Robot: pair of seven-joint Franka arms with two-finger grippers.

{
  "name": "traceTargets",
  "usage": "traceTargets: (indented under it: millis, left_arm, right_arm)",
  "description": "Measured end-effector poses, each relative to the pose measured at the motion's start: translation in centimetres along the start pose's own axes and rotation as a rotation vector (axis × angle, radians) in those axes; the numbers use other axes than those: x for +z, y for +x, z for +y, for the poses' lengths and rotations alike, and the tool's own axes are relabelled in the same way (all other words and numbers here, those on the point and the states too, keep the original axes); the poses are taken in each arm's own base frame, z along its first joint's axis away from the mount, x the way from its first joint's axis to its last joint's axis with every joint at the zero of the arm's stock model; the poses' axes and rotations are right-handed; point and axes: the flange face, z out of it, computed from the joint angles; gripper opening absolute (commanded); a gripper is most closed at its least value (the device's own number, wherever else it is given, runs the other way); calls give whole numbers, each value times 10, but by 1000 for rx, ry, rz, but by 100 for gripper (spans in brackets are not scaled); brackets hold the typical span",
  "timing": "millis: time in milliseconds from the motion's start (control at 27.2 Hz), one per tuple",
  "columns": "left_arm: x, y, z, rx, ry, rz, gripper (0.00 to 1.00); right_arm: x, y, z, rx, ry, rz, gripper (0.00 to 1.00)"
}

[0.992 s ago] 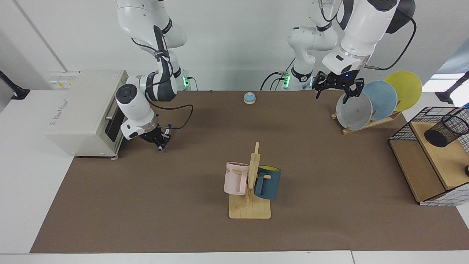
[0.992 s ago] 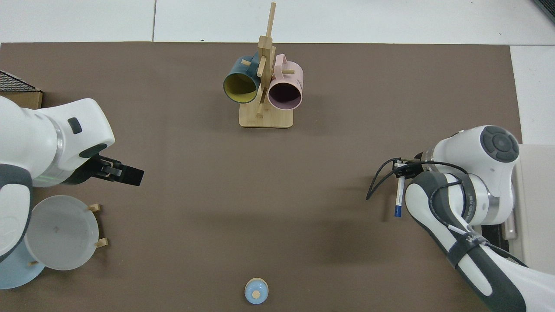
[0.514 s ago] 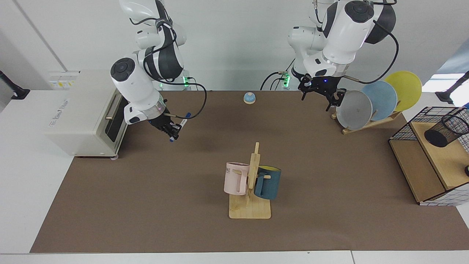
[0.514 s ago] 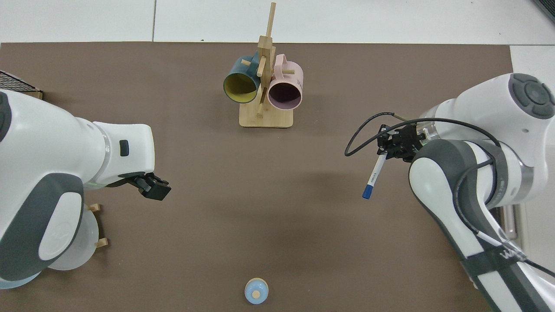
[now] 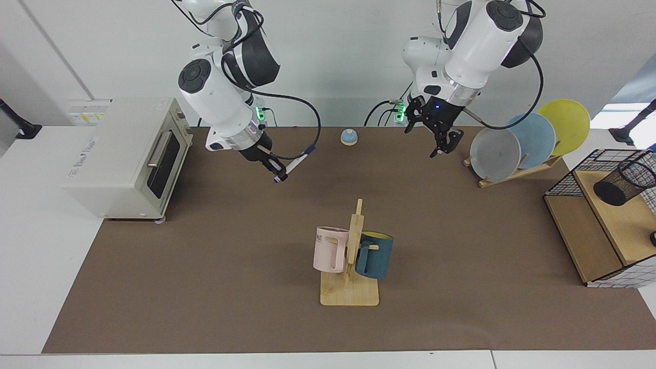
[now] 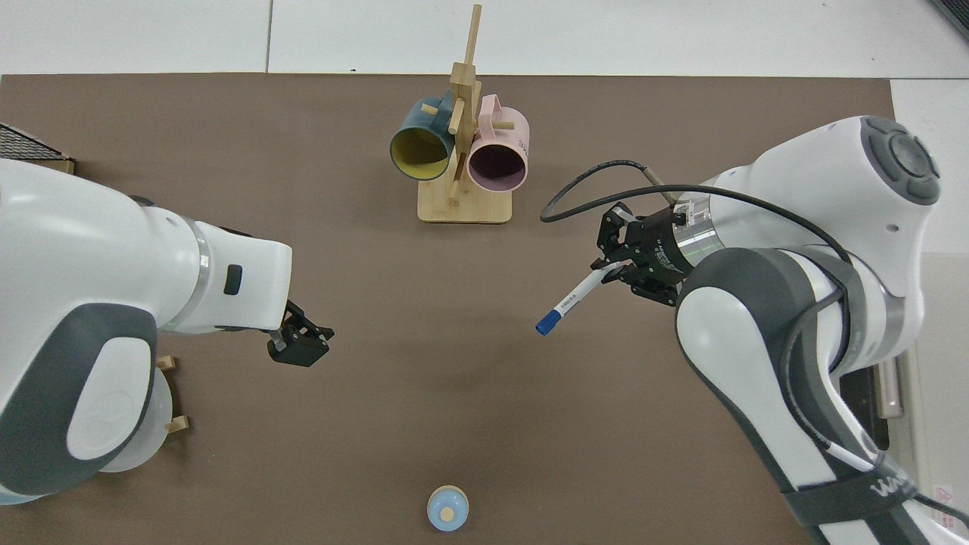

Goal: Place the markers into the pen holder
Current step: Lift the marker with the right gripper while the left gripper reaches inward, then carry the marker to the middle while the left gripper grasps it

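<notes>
right pincer clamped, left pincer raised

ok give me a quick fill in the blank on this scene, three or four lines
1. The right gripper holds a white marker with a ____ cap.
2. The pen holder stands upright on the wooden shelf of the wire ____.
3. The pink mug hangs on a wooden ____ beside the blue mug.
4. The left gripper holds ____.

Missing words: blue; basket; rack; nothing
</notes>
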Motion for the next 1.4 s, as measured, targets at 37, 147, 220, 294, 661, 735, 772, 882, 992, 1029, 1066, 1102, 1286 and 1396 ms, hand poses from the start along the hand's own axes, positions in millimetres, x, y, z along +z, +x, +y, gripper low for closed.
traceTargets:
  millis: [37, 147, 220, 294, 661, 735, 772, 882, 992, 1029, 1066, 1102, 1286, 1396]
  left_arm:
    - [2, 3, 4, 3, -13, 7, 100]
    - [9, 11, 16, 17, -43, 22, 100]
    - [14, 15, 22, 24, -50, 34, 100]
    - [20, 20, 28, 30, -61, 48, 100]
    - [46, 49, 64, 121, -57, 107, 98]
    - [47, 56, 74, 169, -48, 119, 98]
    - [47, 59, 79, 191, -42, 127, 98]
    - [47, 68, 90, 233, -25, 149, 97]
    - [47, 71, 95, 265, -19, 156, 88]
    - [47, 71, 95, 276, -17, 158, 83]
    - [47, 72, 95, 287, -15, 160, 76]
    - [47, 72, 94, 299, -12, 161, 67]
    - [46, 71, 91, 338, -3, 168, 41]
    - [45, 72, 90, 357, 6, 175, 42]
  right_arm:
    - [-1, -4, -2, 24, 7, -8, 0]
    - [-1, -17, -9, 94, 26, -42, 0]
    - [-1, -25, -13, 146, 36, -63, 0]
    - [-1, -32, -17, 202, 52, -84, 0]
    - [5, -70, -34, 378, 90, -167, 0]
    - [7, -82, -39, 384, 100, -165, 0]
    - [9, -88, -41, 384, 106, -165, 0]
    - [12, -103, -47, 386, 122, -163, 0]
    - [14, -109, -49, 384, 123, -164, 0]
    - [14, -109, -49, 384, 123, -164, 0]
    - [14, -109, -48, 385, 123, -163, 0]
    - [14, -108, -48, 386, 124, -163, 0]
    - [14, -105, -48, 390, 124, -162, 0]
    - [14, -105, -48, 390, 123, -162, 0]
